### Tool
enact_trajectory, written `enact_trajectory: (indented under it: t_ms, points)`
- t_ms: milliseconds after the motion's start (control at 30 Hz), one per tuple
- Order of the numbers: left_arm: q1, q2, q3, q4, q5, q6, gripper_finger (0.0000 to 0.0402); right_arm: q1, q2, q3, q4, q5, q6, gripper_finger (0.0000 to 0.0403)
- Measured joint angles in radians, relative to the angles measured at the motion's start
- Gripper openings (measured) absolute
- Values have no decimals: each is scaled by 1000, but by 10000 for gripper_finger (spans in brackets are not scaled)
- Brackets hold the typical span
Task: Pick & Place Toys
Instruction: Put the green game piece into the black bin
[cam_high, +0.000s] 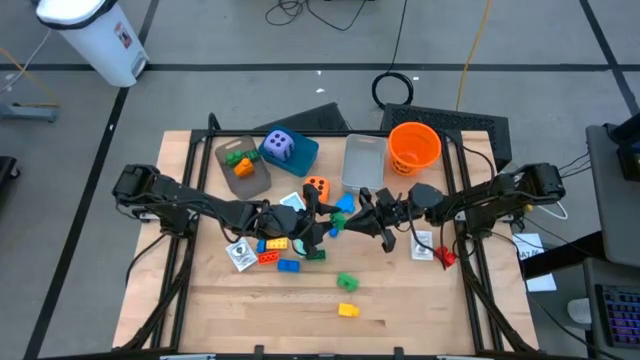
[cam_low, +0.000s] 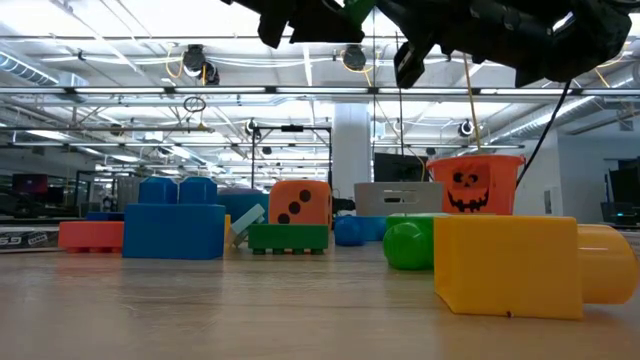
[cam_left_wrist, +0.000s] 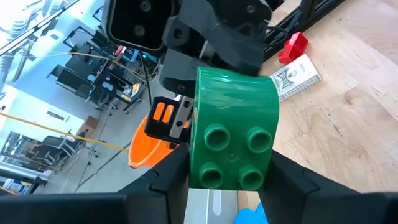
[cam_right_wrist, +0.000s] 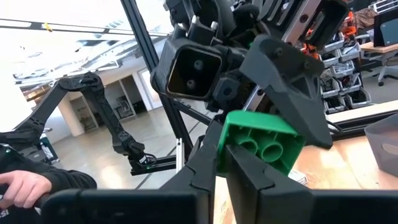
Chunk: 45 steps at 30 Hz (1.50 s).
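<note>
Green plastic, hard and glossy: this is the green brick (cam_left_wrist: 231, 134) that both arms meet on, lifted above the middle of the bench (cam_high: 420, 310), near the orange die (cam_high: 317, 186). You see the left pincer (cam_left_wrist: 231, 199) closed on its two side walls, with the four studs facing the wrist camera. The right pincer (cam_right_wrist: 227, 163) is nearly closed and its fingers sit at the hollow underside of the same brick; whether they really pinch it, I cannot tell. I judge the brick to be light and stiff, so it will not bend, but its smooth faces can slip or turn between narrow fingers. Take it on flat opposite walls, low and centred, not on the studs. Other bricks lie on the bench below, away from the orange bucket (cam_high: 414, 146).
</note>
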Motion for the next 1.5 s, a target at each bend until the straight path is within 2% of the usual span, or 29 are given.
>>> enact_trajectory:
  t_ms: [300,433,600,833,1067,1233,1367,1500]
  points:
    - [0,-2,0,2,-54,11,163,-2,1,0,28,0,-8,105]
    - [0,-41,0,-49,-75,6,157,-15,1,0,26,0,-16,130]
    - [0,-134,2,-155,-77,-42,163,-46,1,0,23,-10,-16,141]
    - [24,-279,2,-424,-77,-189,157,-82,1,0,-24,-84,-19,135]
    - [129,-400,1,-751,-78,-427,169,-62,1,0,-237,-74,-99,139]
    - [241,-437,1,-934,-76,-569,162,-20,1,-1,-302,-22,-118,137]
    - [343,-439,-14,-1009,-46,-638,156,17,1,-1,-298,-9,-185,135]
    - [454,-439,-61,-1020,6,-671,169,52,1,-1,-297,82,-238,135]
